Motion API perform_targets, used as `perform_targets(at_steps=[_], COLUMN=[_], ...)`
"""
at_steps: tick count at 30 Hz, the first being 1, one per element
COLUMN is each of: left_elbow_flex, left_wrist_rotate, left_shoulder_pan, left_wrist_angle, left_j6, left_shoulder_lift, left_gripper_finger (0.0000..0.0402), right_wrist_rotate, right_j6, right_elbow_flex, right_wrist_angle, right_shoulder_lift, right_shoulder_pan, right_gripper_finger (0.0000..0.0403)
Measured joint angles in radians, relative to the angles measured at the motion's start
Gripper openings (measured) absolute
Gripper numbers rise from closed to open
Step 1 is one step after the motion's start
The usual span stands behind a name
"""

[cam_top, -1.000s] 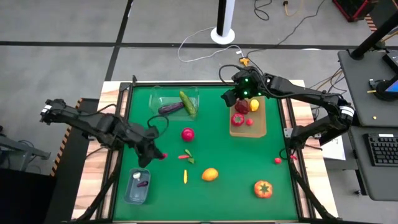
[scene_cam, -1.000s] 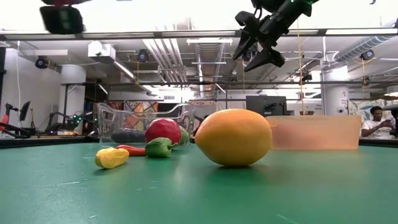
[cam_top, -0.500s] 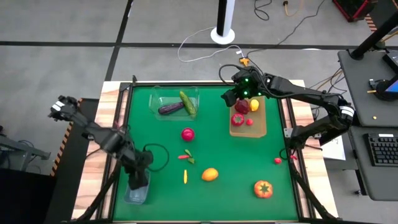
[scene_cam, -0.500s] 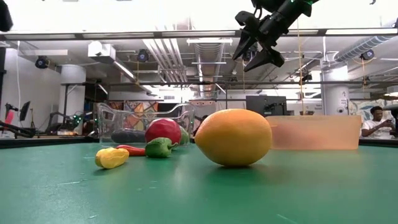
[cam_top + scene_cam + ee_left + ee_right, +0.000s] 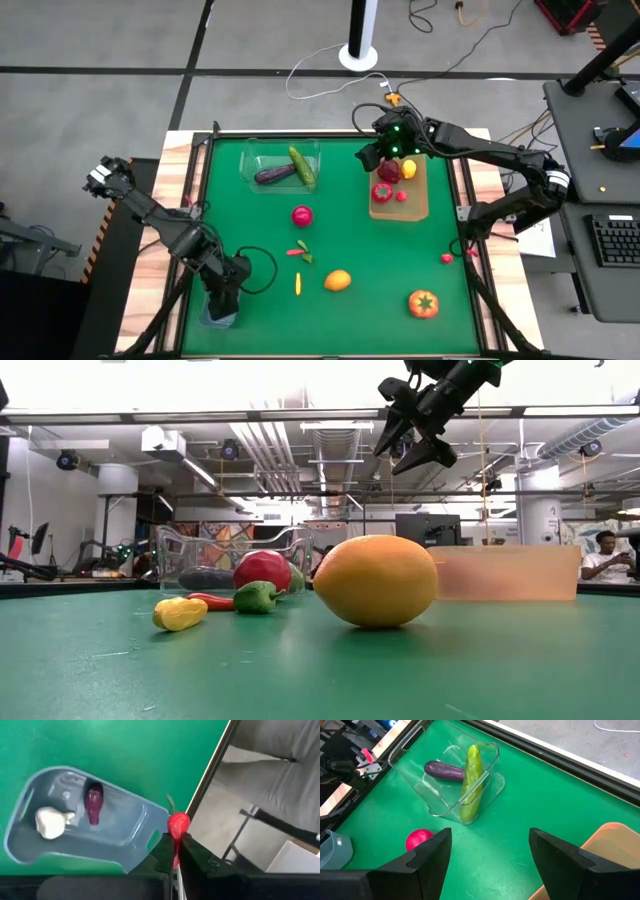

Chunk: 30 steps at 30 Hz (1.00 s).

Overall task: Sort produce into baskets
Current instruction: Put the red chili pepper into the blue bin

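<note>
Chilli, small red toy one with a thin green stem (image 5: 177,824), is pinched between the closed fingers of the left gripper (image 5: 175,851), held just over the near end of the bluish-grey translucent plastic tub (image 5: 125,837). It is only passing over that tub, which already has a small dark purple piece (image 5: 93,805) and a white garlic-like piece (image 5: 51,821) in it (so small items seem to go here). Chilli's long axis runs roughly along the fingers; the stem end points away from the gripper, the rest is hidden between the fingers.

In the high view the left gripper (image 5: 226,296) is passing over the tub at the table's front-left corner. Right gripper (image 5: 385,152) waits above the tan wooden tray (image 5: 418,205), fingers part open. Clear plastic tub (image 5: 253,159) holds a purple eggplant (image 5: 274,174) and green cucumber (image 5: 302,166) side by side. Orange round fruit (image 5: 338,280) and tomato (image 5: 423,302) lie loose on the green mat (image 5: 380,250).
</note>
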<state>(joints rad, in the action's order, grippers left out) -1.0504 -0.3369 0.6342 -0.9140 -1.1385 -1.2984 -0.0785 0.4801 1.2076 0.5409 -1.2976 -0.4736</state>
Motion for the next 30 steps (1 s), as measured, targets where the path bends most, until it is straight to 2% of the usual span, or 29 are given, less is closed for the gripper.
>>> perform_targets(at_steps=[2, 6, 11, 15, 18, 20, 25, 30], left_elbow_flex=[0.000, -0.032, -0.121, -0.212, -0.273, -0.302, -0.321, -0.300], left_wrist_rotate=[0.044, 0.235, 0.450, 0.664, 0.830, 0.903, 0.931, 0.929], left_shoulder_pan=[0.003, 0.007, -0.002, -0.032, -0.065, -0.091, -0.176, -0.289], left_wrist_angle=[0.024, 0.107, 0.083, 0.046, 0.030, 0.028, -0.001, -0.080], left_j6=[0.004, 0.064, 0.183, 0.321, 0.482, 0.594, 0.814, 0.838], left_shoulder_lift=[0.002, 0.023, 0.039, 0.042, 0.044, 0.051, 0.102, 0.186], left_gripper_finger=[0.0001, 0.0001, 0.0001, 0.0001, 0.0001, 0.0001, 0.0001, 0.0001], right_wrist_rotate=[-0.002, -0.007, -0.008, -0.008, -0.011, -0.036, -0.080, -0.083], right_j6=[0.000, -0.005, -0.030, -0.068, -0.104, -0.139, -0.200, -0.242], right_elbow_flex=[0.000, 0.000, 0.000, 0.000, 0.000, 0.000, 0.000, 0.008], right_wrist_angle=[0.000, 0.000, -0.036, -0.177, -0.347, -0.473, -0.725, -0.782], right_shoulder_lift=[0.000, 0.000, 0.000, 0.000, 0.000, -0.001, -0.014, -0.031], right_shoulder_pan=[0.001, 0.013, 0.050, 0.108, 0.164, 0.203, 0.294, 0.358], right_gripper_finger=[0.0256, 0.0256, 0.0256, 0.0256, 0.0256, 0.0256, 0.0256, 0.0256])
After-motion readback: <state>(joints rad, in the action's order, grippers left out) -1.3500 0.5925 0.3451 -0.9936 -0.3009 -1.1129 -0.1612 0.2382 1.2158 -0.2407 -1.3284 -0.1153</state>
